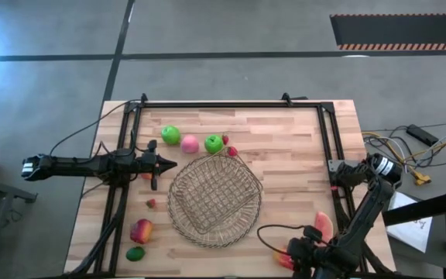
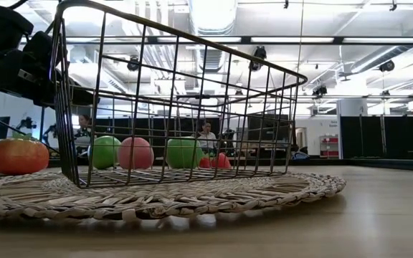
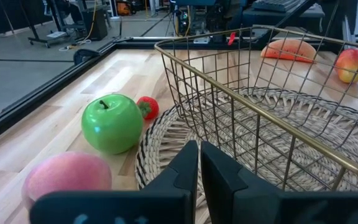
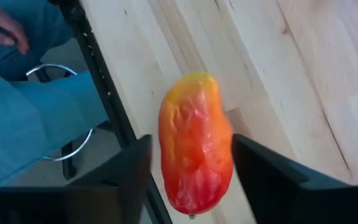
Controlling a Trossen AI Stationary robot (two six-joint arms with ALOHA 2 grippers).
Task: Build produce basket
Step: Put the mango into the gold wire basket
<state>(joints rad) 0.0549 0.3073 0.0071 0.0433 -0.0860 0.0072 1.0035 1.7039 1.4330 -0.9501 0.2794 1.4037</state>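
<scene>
The dark wire basket [image 1: 214, 198] sits on the round woven mat [image 1: 178, 226] at mid-table. Two green apples [image 1: 170, 135] [image 1: 214, 142], a pink peach [image 1: 190, 144] and strawberries [image 1: 232, 151] lie on the table beyond it. A red-yellow apple [image 1: 141, 230], a lime [image 1: 135, 253] and a strawberry [image 1: 151, 203] lie near left, and a watermelon slice [image 1: 324, 226] near right. My left gripper [image 1: 163, 163] is shut and empty, left of the basket [image 3: 260, 93]. My right gripper [image 4: 191, 180] is open at the near edge, above the red-yellow mango [image 4: 194, 149]. My right gripper's fingers [image 4: 123, 171] are above the mango's long body [image 4: 222, 155].
A black frame rail [image 1: 331, 147] runs round the tabletop. A person in blue [image 4: 17, 118] sits just past the near edge, by the right gripper. Bare wood lies right of the basket [image 1: 293, 178]. In the low view the fruits [image 2: 135, 153] show behind the basket [image 2: 178, 107].
</scene>
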